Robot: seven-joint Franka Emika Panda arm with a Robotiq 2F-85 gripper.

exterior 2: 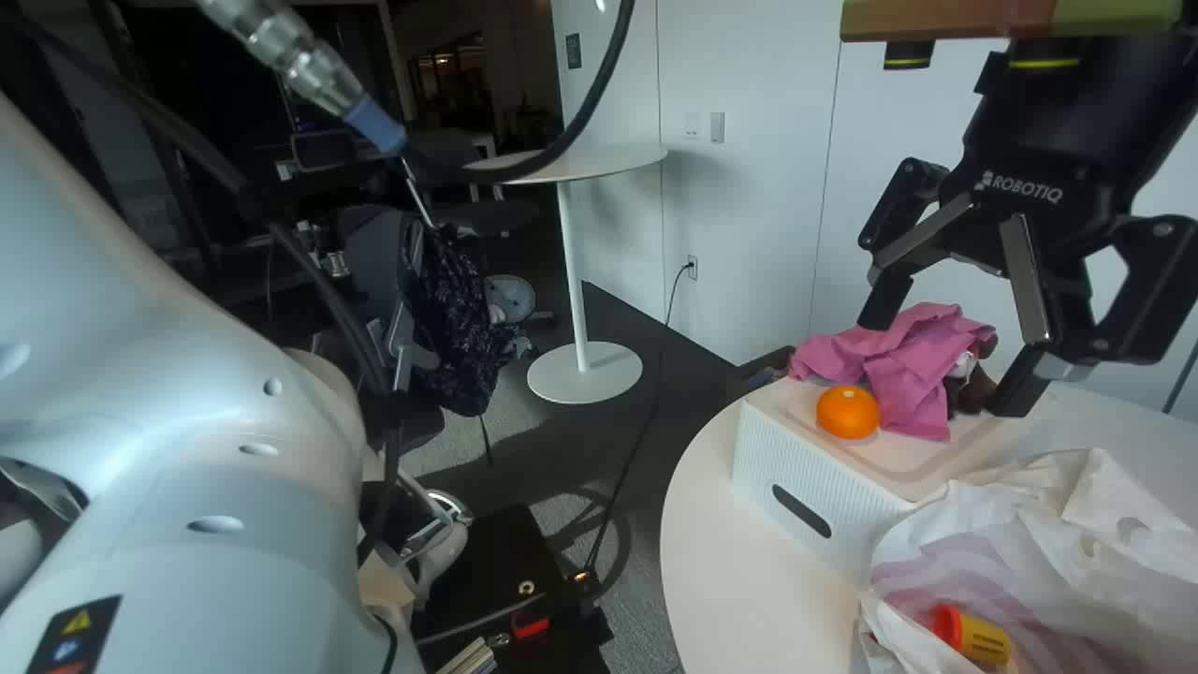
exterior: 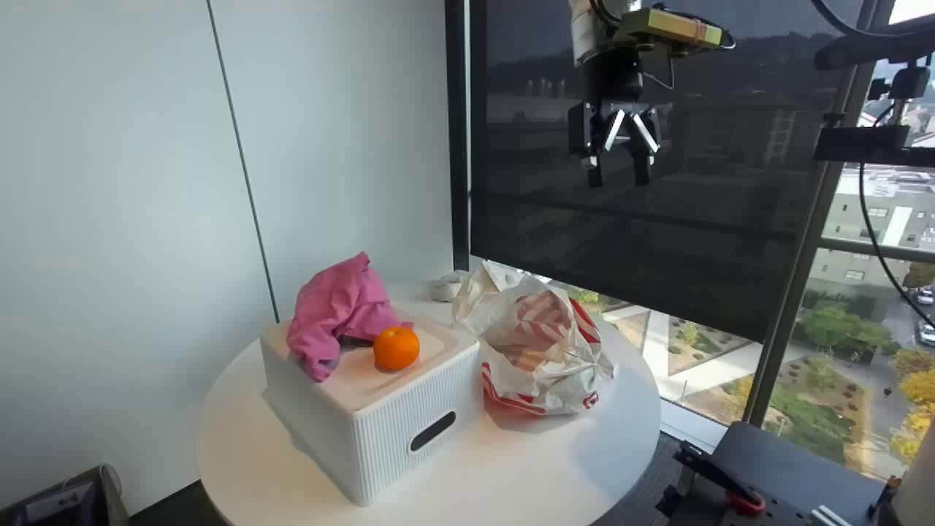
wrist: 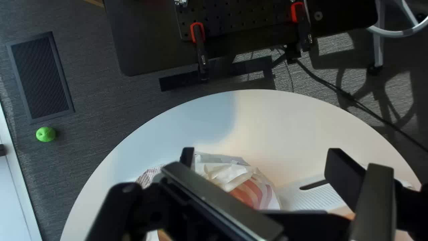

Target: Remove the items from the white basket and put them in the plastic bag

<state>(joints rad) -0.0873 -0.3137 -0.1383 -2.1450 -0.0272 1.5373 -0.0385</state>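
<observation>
The white ribbed basket [exterior: 394, 431] stands on the table and shows in both exterior views [exterior 2: 772, 482]; its side shows in the wrist view [wrist: 314, 199]. On its pale top lie an orange [exterior: 397, 348] and a crumpled pink cloth [exterior 2: 903, 360]. Something dark, partly hidden, sits by the cloth [exterior 2: 973, 388]. The plastic bag [exterior: 577, 383], white with red stripes, stands open beside the basket. A yellow container with a red-orange end [exterior 2: 978, 638] lies inside it. My gripper [exterior: 619, 175] is open and empty, high above the bag; it spans the wrist view [wrist: 264, 165].
The round white table [exterior: 628, 409] bears basket and bag. A pale crumpled item [exterior: 445, 286] lies behind the bag. A wall and a dark window shade [exterior: 657, 241] stand behind. The black robot stand [wrist: 150, 40] with red clamps is near the table.
</observation>
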